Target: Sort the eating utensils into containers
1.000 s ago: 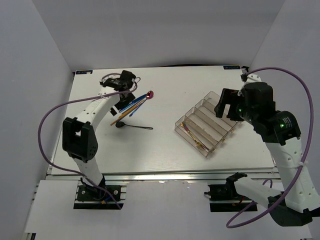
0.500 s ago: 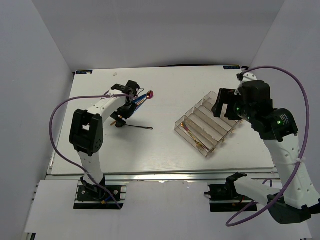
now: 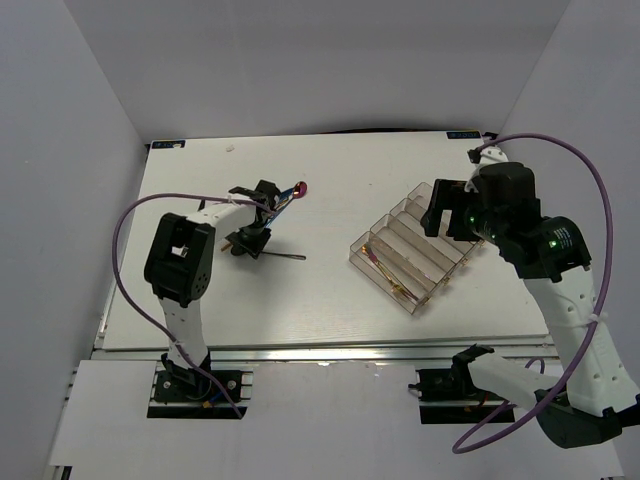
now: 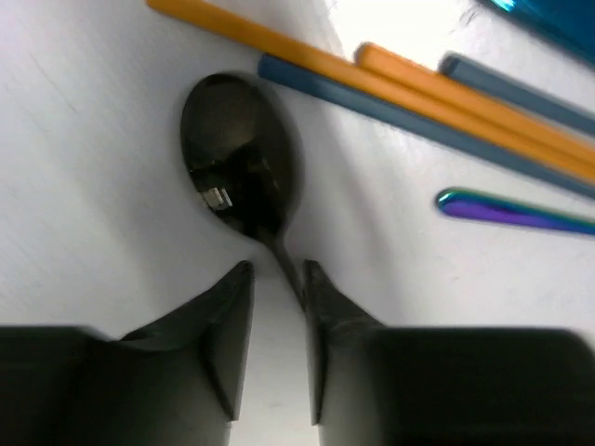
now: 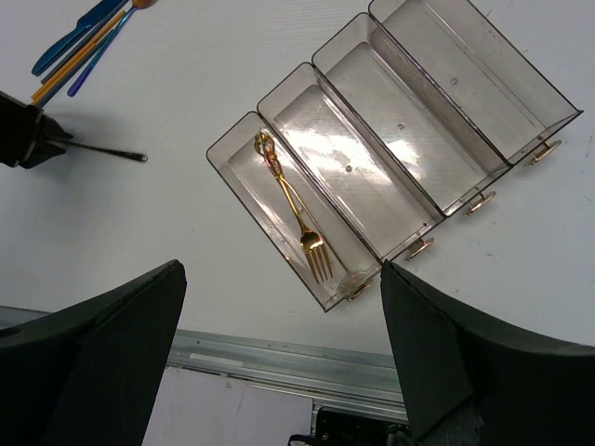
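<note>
A dark spoon (image 4: 237,153) lies on the white table, its thin handle running down between the fingers of my left gripper (image 4: 277,269). The jaws stand narrowly open, the handle against the right finger (image 4: 321,307) and a gap to the left one. From above, this gripper (image 3: 250,240) is low over the spoon (image 3: 285,256). Just beyond lie orange chopsticks (image 4: 446,102), blue pieces (image 4: 409,121) and an iridescent handle (image 4: 511,212). The clear tray (image 3: 440,238) sits to the right with a gold fork (image 5: 297,209) in its nearest compartment. My right gripper (image 5: 282,269) hangs wide open above the tray, holding nothing.
The loose utensil pile (image 3: 282,200) lies at the back left of the table. The tray's (image 5: 428,111) other three compartments hold nothing. The table's metal front rail (image 5: 279,358) runs below the tray.
My left gripper has come down and toward the near side, from over the pile to the dark spoon, and its jaws have narrowed around the handle. The right arm has shifted slightly left.
</note>
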{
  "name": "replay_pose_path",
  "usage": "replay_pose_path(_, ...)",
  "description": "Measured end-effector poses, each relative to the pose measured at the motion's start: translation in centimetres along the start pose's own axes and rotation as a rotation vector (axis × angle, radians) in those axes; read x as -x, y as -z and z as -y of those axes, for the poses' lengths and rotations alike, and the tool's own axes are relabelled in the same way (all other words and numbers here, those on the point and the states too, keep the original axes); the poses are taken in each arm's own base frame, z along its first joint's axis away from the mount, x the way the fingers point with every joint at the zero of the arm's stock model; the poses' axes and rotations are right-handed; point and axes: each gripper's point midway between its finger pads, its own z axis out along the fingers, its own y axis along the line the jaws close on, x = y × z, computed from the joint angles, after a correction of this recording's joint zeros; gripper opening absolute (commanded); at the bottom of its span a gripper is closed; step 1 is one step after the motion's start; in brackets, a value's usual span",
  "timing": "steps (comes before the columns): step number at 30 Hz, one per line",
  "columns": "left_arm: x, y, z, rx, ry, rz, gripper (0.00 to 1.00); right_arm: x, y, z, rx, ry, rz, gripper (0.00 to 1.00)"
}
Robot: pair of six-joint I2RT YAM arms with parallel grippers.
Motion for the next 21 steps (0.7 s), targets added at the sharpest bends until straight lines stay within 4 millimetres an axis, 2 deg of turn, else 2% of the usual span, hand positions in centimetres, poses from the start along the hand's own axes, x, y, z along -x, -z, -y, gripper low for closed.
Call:
replay_pose_path(4,-0.4,0.1,-1.9,-0.006,0.021,-0.006,0.06,0.0,0.0,0.1,-0.004,0.006,0.001,0.89)
replay_pose_path(6,-0.7,0.3,-2.7,-0.014,0.028,-0.009,0.01,0.0,0.0,0.2,-0.008,0.007,0.001,0.89)
replay_pose_path(10,-2.7,1.2,-4.9,-0.034,0.002,-0.021,0.00,0.1,-0.3,0.4,-0.026,0.011,-0.001,0.89)
replay_pose_path(13,-5.7,2.7,-5.9,-0.039,-0.082,-0.038,0.00,0.2,-0.7,0.6,-0.042,0.012,-0.005,0.89)
replay_pose_path(16,-8.9,5.3,-4.8,-0.104,-0.166,-0.042,0.00,0.6,-1.0,0.8,-0.060,0.007,-0.004,0.89)
replay_pose_path(19,-11.1,9.4,-1.8,-0.247,-0.185,-0.045,0.00,1.3,-0.8,1.0,-0.082,-0.019,0.017,0.89)
replay_pose_path(21,-11.5,12.7,0.6,-0.358,-0.160,-0.051,0.00,1.7,-0.5,0.9,-0.083,-0.032,0.032,0.89)
